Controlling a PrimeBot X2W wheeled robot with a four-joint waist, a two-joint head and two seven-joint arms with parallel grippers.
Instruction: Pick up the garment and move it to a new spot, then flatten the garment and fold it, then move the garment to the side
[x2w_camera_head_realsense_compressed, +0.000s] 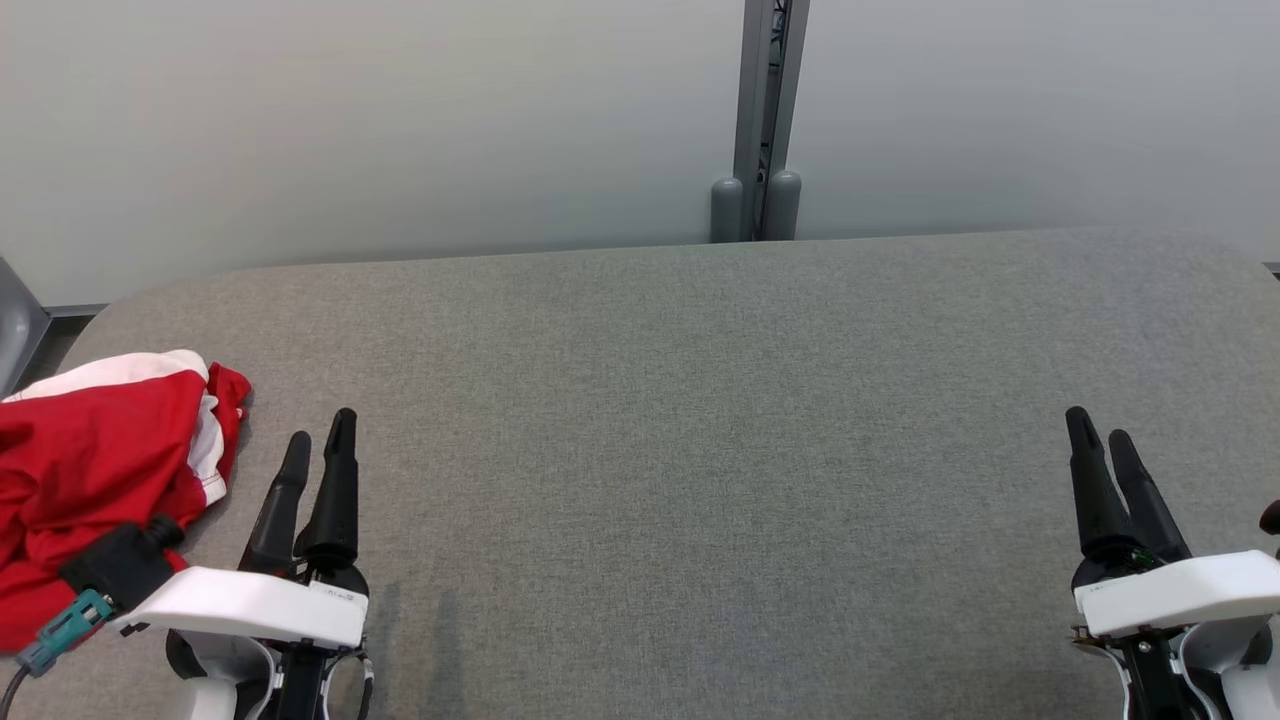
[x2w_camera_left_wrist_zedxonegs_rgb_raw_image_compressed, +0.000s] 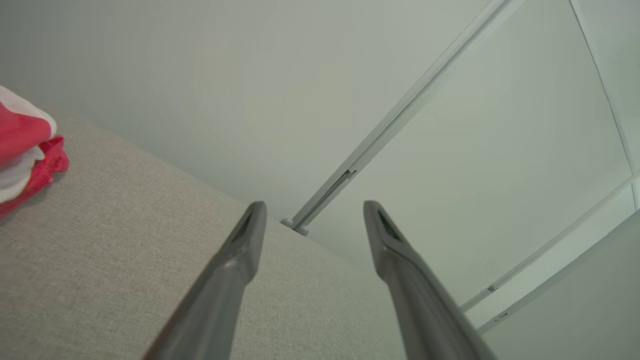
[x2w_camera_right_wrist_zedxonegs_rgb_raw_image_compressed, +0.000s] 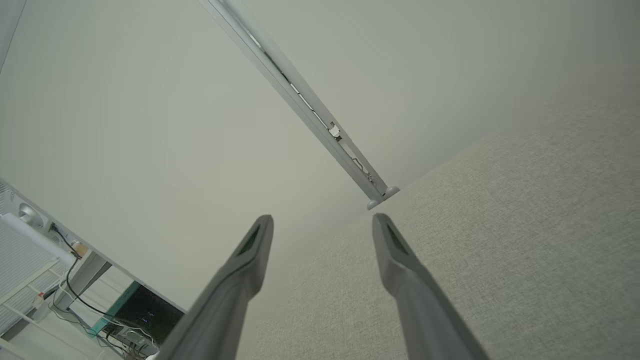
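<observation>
Crumpled red-and-white cloth garment is heaped on grey fabric tabletop, just beside left gripper; it and right gripper are held wide, empty.

The garment is bright red with white panels. It lies bunched in a loose, wrinkled heap, neither spread flat nor folded, at the far left of the grey fabric worktop. A white band runs along its upper edge and a white strip with a red hem shows on its right side, which ends near my left gripper, apart from the fingers. Its left part runs out past the left edge of my head view.
</observation>
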